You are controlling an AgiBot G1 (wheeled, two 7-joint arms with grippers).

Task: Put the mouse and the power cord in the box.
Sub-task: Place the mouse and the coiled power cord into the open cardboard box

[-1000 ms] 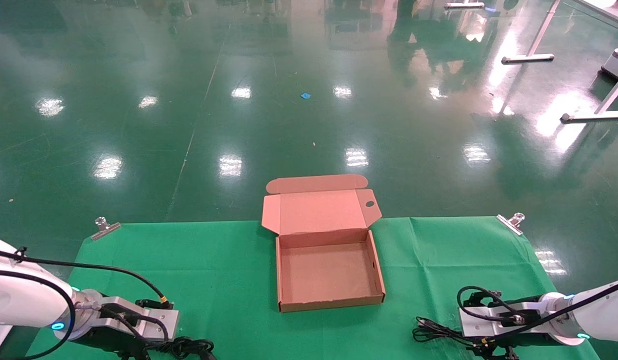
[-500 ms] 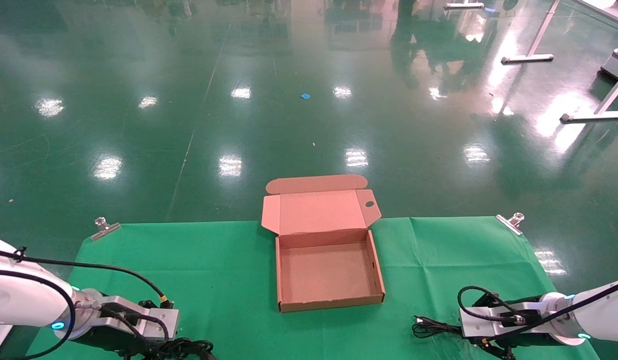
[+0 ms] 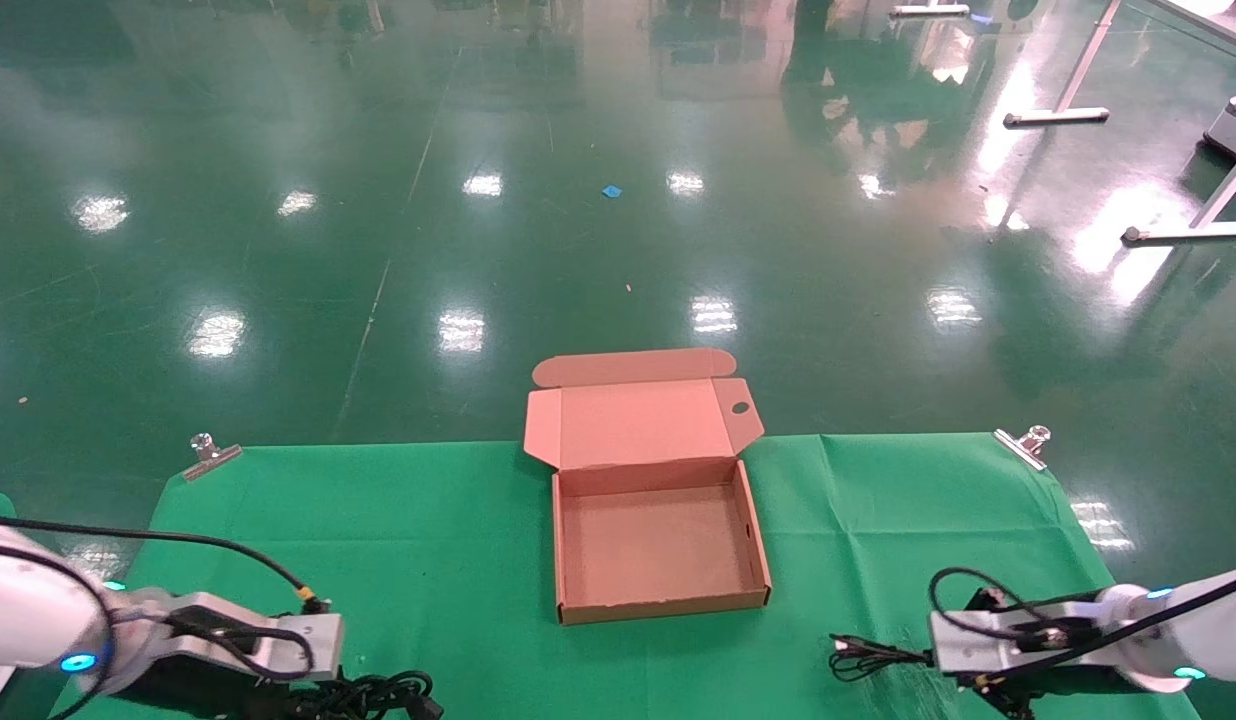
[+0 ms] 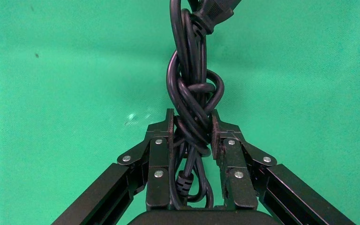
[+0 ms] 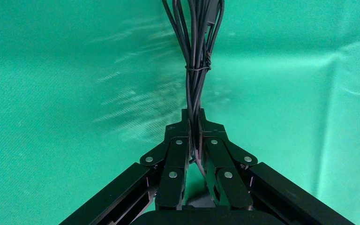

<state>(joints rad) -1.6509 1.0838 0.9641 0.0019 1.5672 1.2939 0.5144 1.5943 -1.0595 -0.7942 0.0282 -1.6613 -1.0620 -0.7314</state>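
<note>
Left gripper (image 4: pixel 192 136) fingers clamped on knotted power cord (image 4: pixel 193 101), right gripper (image 5: pixel 193 125) fingers on thin cable bundle (image 5: pixel 196 51).

Glossy green floor (image 3: pixel 278 150) with light reflections, white table legs (image 3: pixel 1063 100) far right, green cloth (image 3: pixel 428 520)

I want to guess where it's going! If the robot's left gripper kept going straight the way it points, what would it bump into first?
The left gripper is shut on the knotted power cord. Going straight on, it probably meets only the green cloth and not the box, though depth is unclear.
</note>
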